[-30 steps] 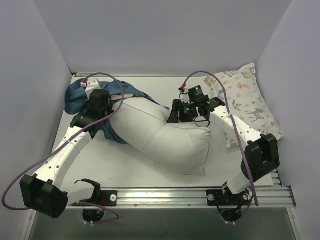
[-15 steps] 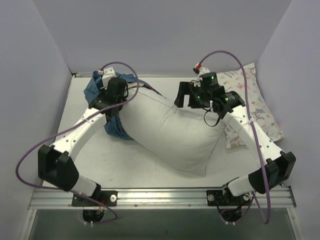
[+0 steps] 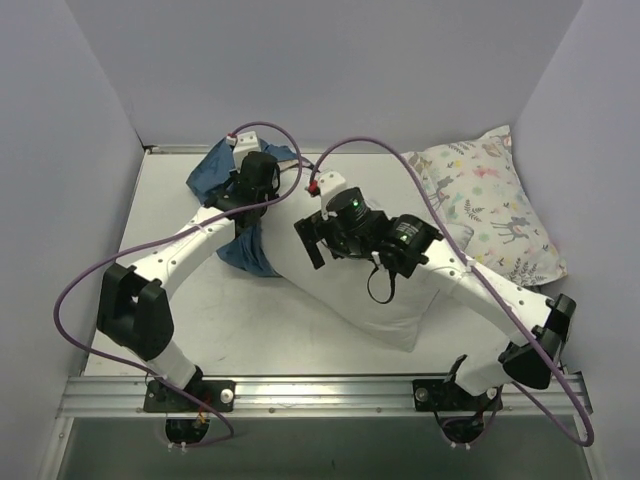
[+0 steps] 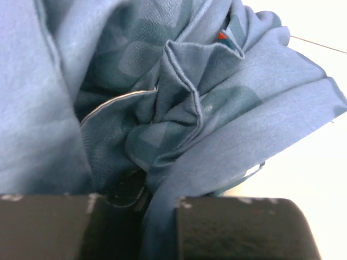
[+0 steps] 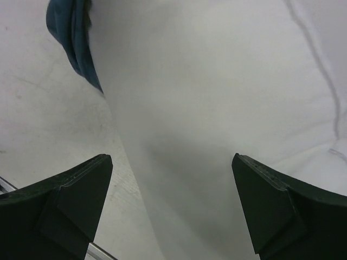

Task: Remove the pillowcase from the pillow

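- Right claw has let go of the pillow. It was clamped on the pillow's right part a second ago; now its jaws are wide with nothing in them.
- It has also swung left and hangs over the pillow's middle, close to the blue edge.
- Left claw is narrow, pinched on a bunched fold of the pillowcase. Its arm has moved right, toward the middle of the table.
- The pillowcase is now gathered at the pillow's far-left end. One flap lies toward the back wall and another hangs at the near side. Most of the pillow is bare white.
- The pillow has stayed in about the same place.
- Judgement: cover mostly off, last end still caught. Right claw looks to be re-gripping nearer the cover to hold the pillow.
- Printed pillow untouched at far right.
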Controlling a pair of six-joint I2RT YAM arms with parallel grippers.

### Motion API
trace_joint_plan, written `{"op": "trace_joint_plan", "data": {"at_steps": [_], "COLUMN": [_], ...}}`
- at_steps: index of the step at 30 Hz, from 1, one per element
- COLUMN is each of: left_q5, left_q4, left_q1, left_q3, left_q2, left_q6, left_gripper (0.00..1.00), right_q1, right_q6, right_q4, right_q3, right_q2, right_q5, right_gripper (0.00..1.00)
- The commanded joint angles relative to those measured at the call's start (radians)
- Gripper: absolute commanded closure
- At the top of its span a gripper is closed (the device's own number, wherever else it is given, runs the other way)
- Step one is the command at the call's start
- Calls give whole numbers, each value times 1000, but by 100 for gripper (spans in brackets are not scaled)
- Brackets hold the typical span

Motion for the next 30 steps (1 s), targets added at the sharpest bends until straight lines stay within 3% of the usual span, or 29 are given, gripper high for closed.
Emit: {"op": "trace_joint_plan", "data": {"at_steps": [1,8,9,13,16,17,18,20,30], "left_q5": [181,273,281,304,308,310,311,316,261], "left_q4": [-125,-96,-96,-101,-102,-93,-88,-71,21], "left_q1": [-29,-9,-1,13,17,17,17,17,-29], "left_q3": [-49,-29,-15,36,50,45,37,10,-228], "left_q2": [30,-21,-28,-50,-97,-114,-151,-192,-496], "left_q6": [-21,-15,-13,16,21,25,27,33,76], "left_gripper": [83,53,43,23,15,13,12,11,6], "right_q1": [28,40,35,8,-24,-31,-44,-57,-106], "right_q6": [-31,-23,-20,3,23,29,46,50,66], "right_q4": [-14,44,44,72,84,92,95,100,78], "right_q3": [-86,-161,-163,-174,-171,-174,-178,-178,-126], "right_q2": [59,218,238,329,380,389,391,389,317], "right_q5": [92,112,108,83,59,57,59,48,-3], "right_gripper": [0,0,0,0,24,63,79,100,100]}}
